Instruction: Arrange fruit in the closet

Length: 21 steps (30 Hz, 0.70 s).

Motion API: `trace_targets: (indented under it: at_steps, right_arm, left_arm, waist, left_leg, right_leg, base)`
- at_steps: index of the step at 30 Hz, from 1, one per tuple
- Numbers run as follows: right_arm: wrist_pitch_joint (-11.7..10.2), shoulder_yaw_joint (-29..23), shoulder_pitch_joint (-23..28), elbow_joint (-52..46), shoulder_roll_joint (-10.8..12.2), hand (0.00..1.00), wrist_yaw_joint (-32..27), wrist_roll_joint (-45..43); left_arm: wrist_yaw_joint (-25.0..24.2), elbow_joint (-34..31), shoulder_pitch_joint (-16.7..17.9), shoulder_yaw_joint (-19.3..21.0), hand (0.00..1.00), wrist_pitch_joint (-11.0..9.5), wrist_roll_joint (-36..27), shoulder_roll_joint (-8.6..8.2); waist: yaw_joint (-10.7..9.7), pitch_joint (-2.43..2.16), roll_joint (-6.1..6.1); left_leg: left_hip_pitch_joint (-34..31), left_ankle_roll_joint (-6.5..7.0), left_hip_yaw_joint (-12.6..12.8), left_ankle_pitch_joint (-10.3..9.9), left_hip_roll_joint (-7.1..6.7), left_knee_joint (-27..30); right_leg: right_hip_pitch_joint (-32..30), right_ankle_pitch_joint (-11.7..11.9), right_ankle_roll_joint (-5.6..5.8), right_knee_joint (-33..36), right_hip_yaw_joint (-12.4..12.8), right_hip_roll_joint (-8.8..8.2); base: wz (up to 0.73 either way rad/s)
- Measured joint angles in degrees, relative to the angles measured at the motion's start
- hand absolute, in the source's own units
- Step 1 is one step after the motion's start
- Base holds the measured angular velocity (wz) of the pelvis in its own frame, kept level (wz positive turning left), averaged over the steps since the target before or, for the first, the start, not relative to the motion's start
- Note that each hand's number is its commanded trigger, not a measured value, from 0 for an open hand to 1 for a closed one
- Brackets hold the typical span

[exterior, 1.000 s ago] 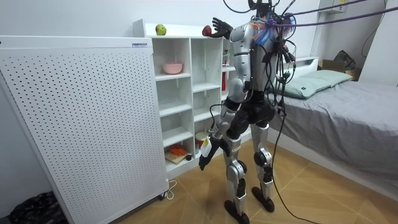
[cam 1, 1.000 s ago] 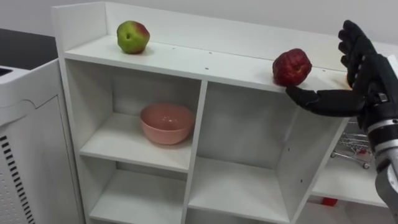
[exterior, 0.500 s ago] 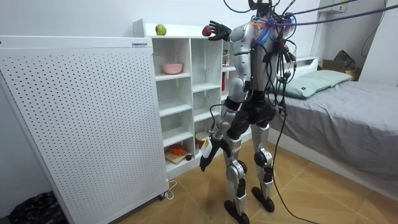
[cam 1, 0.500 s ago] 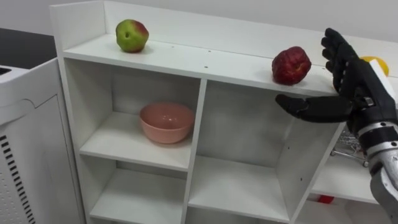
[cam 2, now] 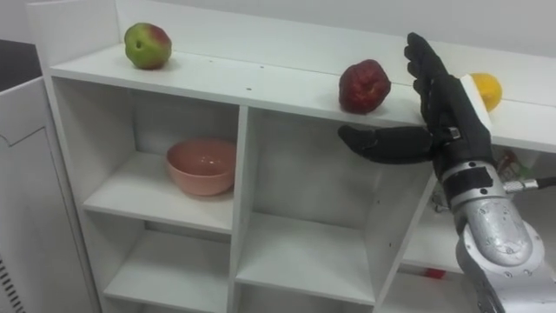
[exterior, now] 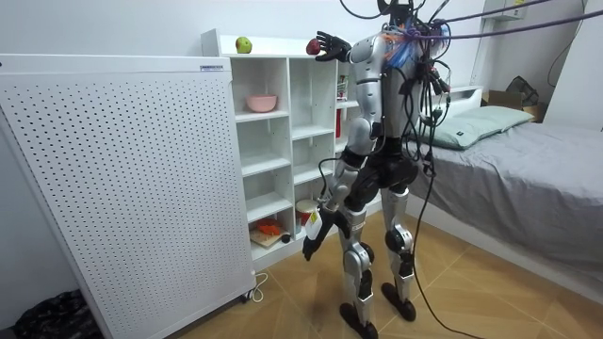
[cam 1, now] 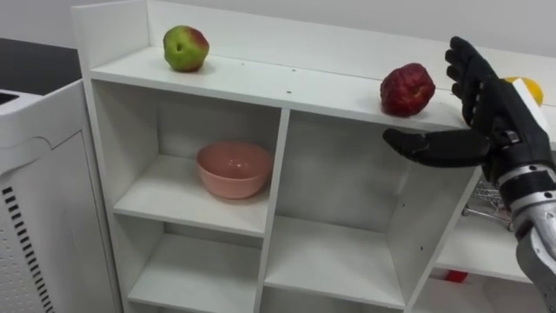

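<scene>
Closing in from the right, the right hand (cam 1: 495, 117) has slid nearer the red apple (cam 1: 407, 89) on the closet's top shelf (cam 1: 261, 83), fingers spread straight, thumb under the edge, holding nothing. A grasp looks next; the left hand (exterior: 311, 243) hangs low

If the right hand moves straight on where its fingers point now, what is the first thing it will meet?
Probably the white back rail of the shelf top. The open right hand points up and away, just right of the red apple. Depth is unclear, so it might brush the apple first.
</scene>
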Motion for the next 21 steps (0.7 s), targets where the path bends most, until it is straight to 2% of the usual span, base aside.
trace_targets:
  at_steps: [14,20,21]
  right_arm:
    - [0.1,2.2,-1.7,0.0,-0.7,0.00,0.4,0.1]
    - [0.1,2.2,-1.7,0.0,-0.7,0.00,0.6,0.0]
    - [0.1,2.2,-1.7,0.0,-0.7,0.05,0.7,0.1]
  left_arm:
    - [0.0,-0.4,0.0,-0.1,0.00,0.0,0.0,0.00]
    - [-0.3,-0.3,-0.1,0.0,0.00,0.0,-0.1,0.00]
    - [-0.3,-0.3,-0.1,0.0,0.00,0.0,-0.1,0.00]
  waist:
    - [0.1,-0.12,-0.09]
    - [1.2,-0.08,-0.21]
    - [1.3,-0.08,-0.24]
  left_leg:
    - [0.1,0.00,-0.3,0.0,-0.11,0.3]
    - [0.5,0.01,-0.6,0.0,-0.17,0.3]
    - [0.5,0.01,-0.6,0.0,-0.17,0.3]
  right_leg:
    - [0.2,0.0,0.00,0.0,0.0,-0.03]
    - [0.8,0.0,0.00,0.0,0.1,-0.05]
    - [0.9,0.0,0.00,0.0,0.0,-0.05]
  base:
    - [0.01]
    - [0.03]
    - [0.03]
